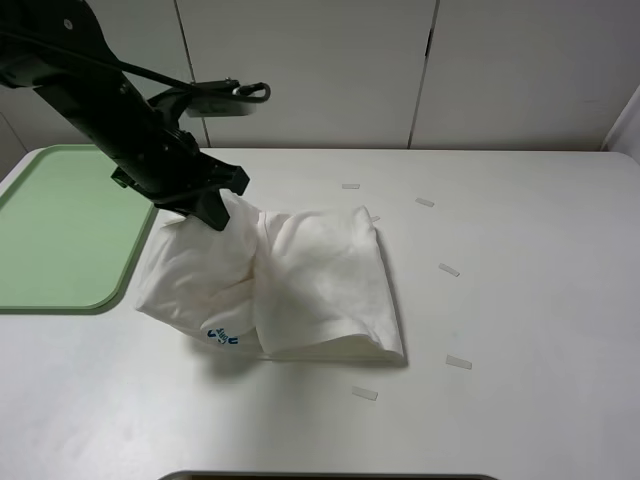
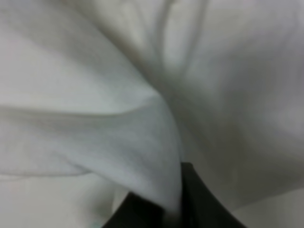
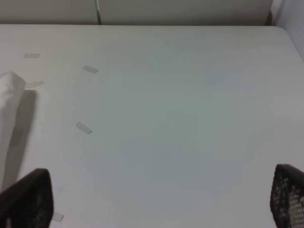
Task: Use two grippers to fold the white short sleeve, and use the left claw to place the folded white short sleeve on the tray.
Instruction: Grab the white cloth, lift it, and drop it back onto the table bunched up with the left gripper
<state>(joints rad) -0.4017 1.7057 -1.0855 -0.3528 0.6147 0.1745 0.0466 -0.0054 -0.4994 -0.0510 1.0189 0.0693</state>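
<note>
The white short sleeve (image 1: 300,285) lies only partly folded at the table's middle, its blue logo (image 1: 222,337) at the near left edge. My left gripper (image 1: 215,212) is shut on the shirt's far left corner and lifts it a little. In the left wrist view the white fabric (image 2: 118,95) fills the picture and runs between the black fingers (image 2: 199,204). The pale-green tray (image 1: 60,240) sits at the left edge of the table, to the left of the shirt. My right gripper (image 3: 161,199) is open and empty over bare table; the shirt's edge (image 3: 9,95) shows at one side of the right wrist view.
Several small paper scraps lie on the white table to the right of the shirt, such as one (image 1: 449,269) and another (image 1: 458,362). White cabinet panels (image 1: 420,70) stand behind the table.
</note>
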